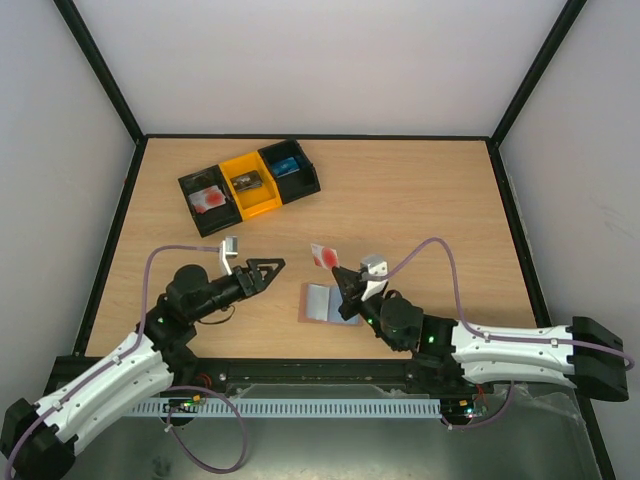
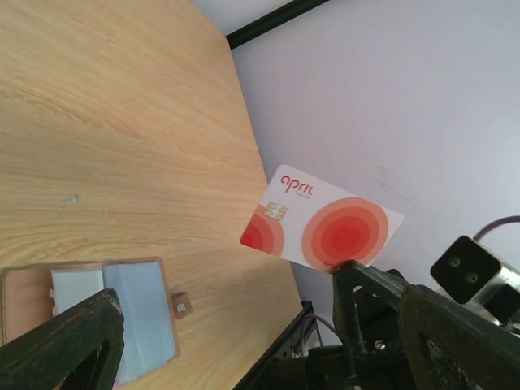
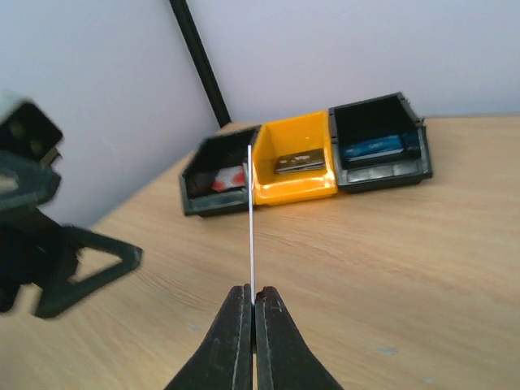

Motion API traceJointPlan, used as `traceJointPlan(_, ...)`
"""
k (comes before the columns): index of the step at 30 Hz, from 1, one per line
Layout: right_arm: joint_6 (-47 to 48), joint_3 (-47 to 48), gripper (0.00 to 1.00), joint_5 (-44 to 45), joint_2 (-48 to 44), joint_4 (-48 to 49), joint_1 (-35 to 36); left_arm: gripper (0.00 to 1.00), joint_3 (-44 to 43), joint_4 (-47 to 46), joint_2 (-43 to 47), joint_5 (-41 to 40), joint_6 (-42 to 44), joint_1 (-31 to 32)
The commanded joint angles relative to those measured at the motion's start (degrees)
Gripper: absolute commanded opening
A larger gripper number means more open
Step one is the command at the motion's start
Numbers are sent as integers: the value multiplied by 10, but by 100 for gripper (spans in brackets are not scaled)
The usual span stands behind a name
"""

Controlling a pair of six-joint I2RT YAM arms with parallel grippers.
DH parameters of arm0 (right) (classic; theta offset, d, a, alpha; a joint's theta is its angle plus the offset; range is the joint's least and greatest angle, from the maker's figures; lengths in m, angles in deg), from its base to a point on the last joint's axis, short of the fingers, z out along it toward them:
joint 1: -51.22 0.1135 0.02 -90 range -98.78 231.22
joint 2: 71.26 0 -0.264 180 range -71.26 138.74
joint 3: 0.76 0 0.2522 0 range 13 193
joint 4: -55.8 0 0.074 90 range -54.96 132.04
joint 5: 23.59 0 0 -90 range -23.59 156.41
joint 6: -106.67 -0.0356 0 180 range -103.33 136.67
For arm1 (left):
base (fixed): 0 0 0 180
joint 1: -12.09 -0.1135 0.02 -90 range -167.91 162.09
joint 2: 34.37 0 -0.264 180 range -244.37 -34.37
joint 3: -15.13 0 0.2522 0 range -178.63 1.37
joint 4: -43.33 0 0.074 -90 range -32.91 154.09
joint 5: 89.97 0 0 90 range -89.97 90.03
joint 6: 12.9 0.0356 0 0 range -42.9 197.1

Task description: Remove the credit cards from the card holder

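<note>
Wood counter [image 1: 420, 200] w/ black rail [image 1: 320, 136] on all sides. There's a broad wood stretch betw. centre and the far and right rails. The bins [image 1: 250, 180] sit in a row far-left. The card holder [image 1: 330, 303] lies open and flat, near-centre, just left of the R hand [image 1: 337, 270]. R hand is clenched on the bottom edge of a white-red card [image 1: 322, 256], held upright off the counter. L hand [image 1: 275, 266] is spread wide w/ nothing in it, left of the holder and apart from it.

The white card [image 2: 321, 219] with red circles carried the word "april" in red; the smaller line below was unreadable.
</note>
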Motion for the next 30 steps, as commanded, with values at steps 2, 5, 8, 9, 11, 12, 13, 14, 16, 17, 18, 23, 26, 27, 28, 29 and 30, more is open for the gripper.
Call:
traceJointPlan(2,-220,7,2,-35,-37,-19,-5,92,-1,-7,24,-13,34,-4)
traceJointPlan(5,-285,14,2,-56,-50,-8,-5,91,11,-57,26,24,38,-4)
traceJointPlan(8,-349,3,2,-80,-55,52,-5,90,21,-103,22,63,32,-4)
traceJointPlan(9,-368,-1,2,-92,-54,75,-5,90,22,-113,18,69,28,-4)
traceJointPlan(11,-403,-5,2,-107,-45,110,-5,88,26,-131,11,86,23,-4)
traceJointPlan(12,-422,-6,2,-111,-41,125,-5,88,29,-144,7,95,17,-4)
traceJointPlan(13,-434,-6,2,-112,-37,134,-5,87,33,-158,2,103,10,-4)
traceJointPlan(14,-443,-6,2,-113,-33,143,-5,86,39,-177,-4,111,0,-4)
traceJointPlan(16,-455,-5,2,-117,-24,159,-5,85,49,-210,-16,123,-18,-4)
traceJointPlan(17,-461,-5,2,-120,-21,164,-5,85,51,-225,-22,128,-25,-4)
traceJointPlan(18,-464,-5,2,-123,-18,169,-5,84,54,-236,-26,133,-31,-3)
traceJointPlan(23,-473,-5,2,-128,-8,170,-5,75,66,-294,-41,145,-61,-3)
traceJointPlan(26,-474,-5,2,-126,-10,165,-5,66,70,-309,-43,146,-72,-4)
traceJointPlan(27,-473,-5,2,-126,-11,164,-5,63,70,-311,-44,146,-73,-4)
traceJointPlan(28,-473,-5,2,-126,-11,164,-5,60,71,-314,-45,147,-75,-4)
traceJointPlan(29,-473,-5,2,-126,-11,162,-5,56,71,-316,-46,146,-77,-4)
traceJointPlan(30,-472,-4,2,-127,-10,161,-5,55,71,-317,-47,145,-79,-4)
